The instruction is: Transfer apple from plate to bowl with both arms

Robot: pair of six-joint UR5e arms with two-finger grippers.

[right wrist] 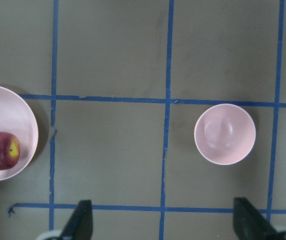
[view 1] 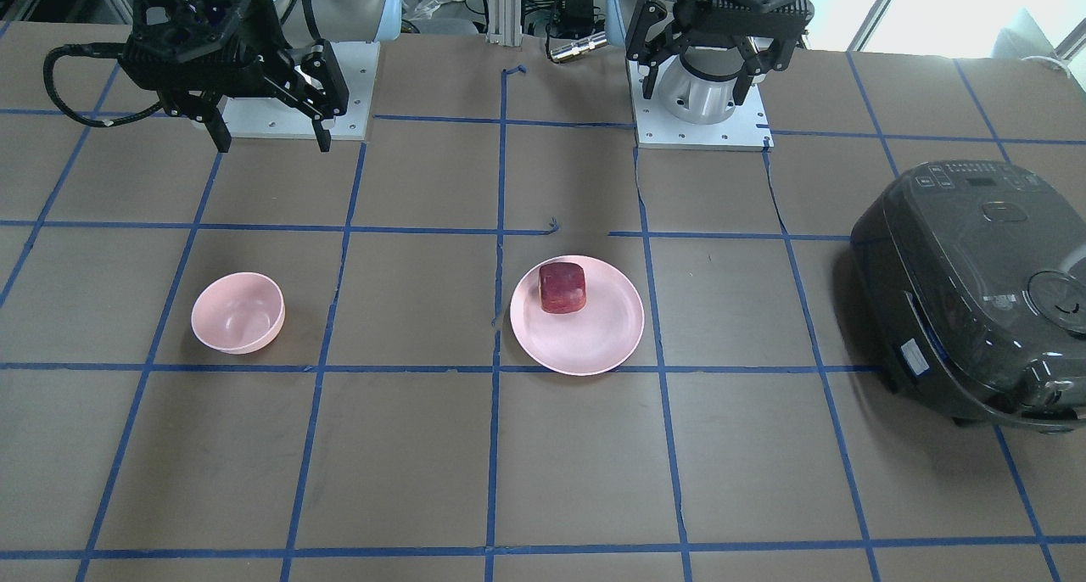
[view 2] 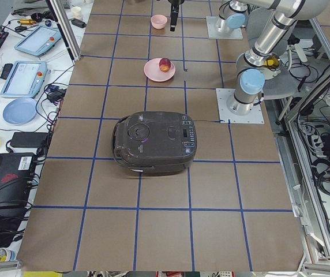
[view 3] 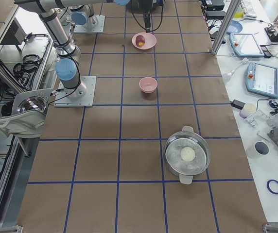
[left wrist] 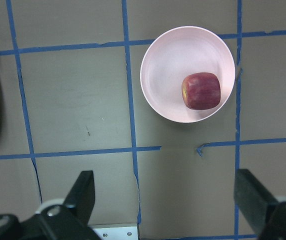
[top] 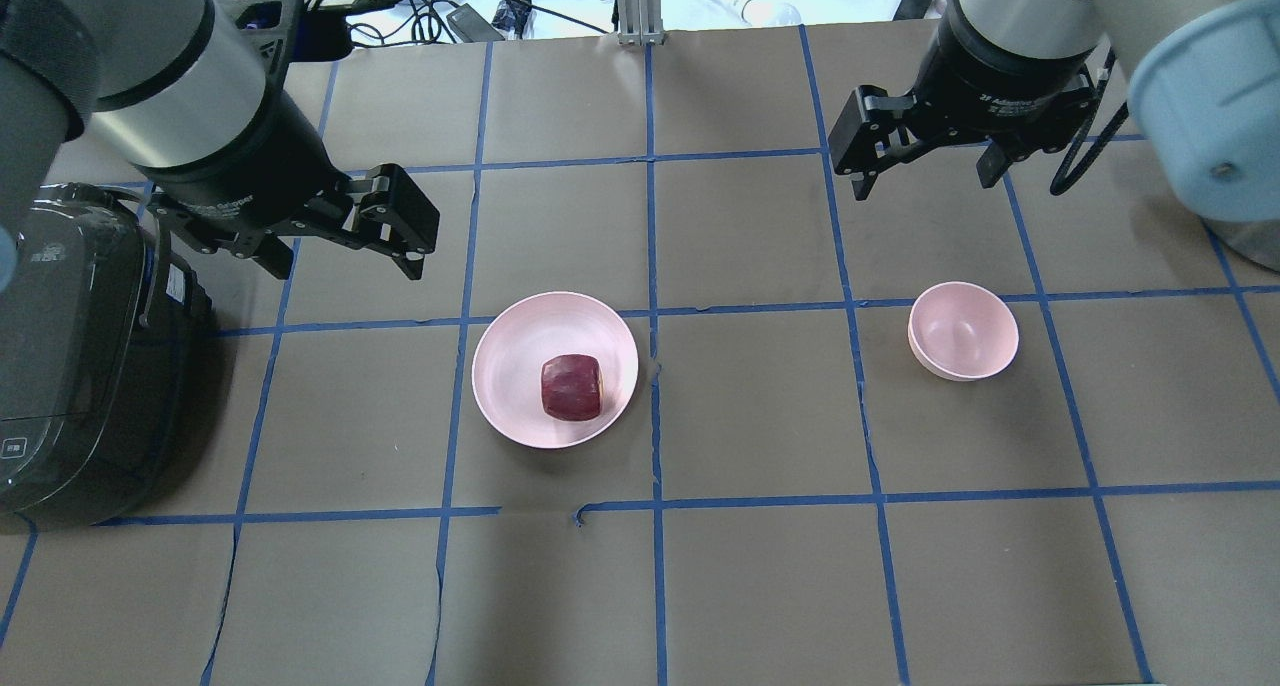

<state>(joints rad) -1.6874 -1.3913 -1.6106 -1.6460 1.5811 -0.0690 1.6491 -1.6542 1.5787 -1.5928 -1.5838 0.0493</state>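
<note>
The dark red apple (view 1: 562, 288) (top: 572, 387) lies on the wide pink plate (view 1: 594, 344) (top: 520, 346) near the table's middle. The small deep pink bowl (view 1: 237, 313) (top: 963, 331) stands empty about two grid squares off, on my right side. My left gripper (top: 345, 256) (view 1: 697, 90) is open and empty, raised above the table, back and left of the plate. My right gripper (top: 925, 181) (view 1: 273, 141) is open and empty, raised behind the bowl. The left wrist view shows the apple (left wrist: 201, 91) on the plate (left wrist: 173, 60). The right wrist view shows the bowl (right wrist: 225, 134).
A dark grey rice cooker (top: 70, 366) (view 1: 976, 293) stands at the table's left end, close to my left arm. A steel pot (view 3: 187, 155) holding a white ball stands toward the right end. Blue tape lines grid the brown table.
</note>
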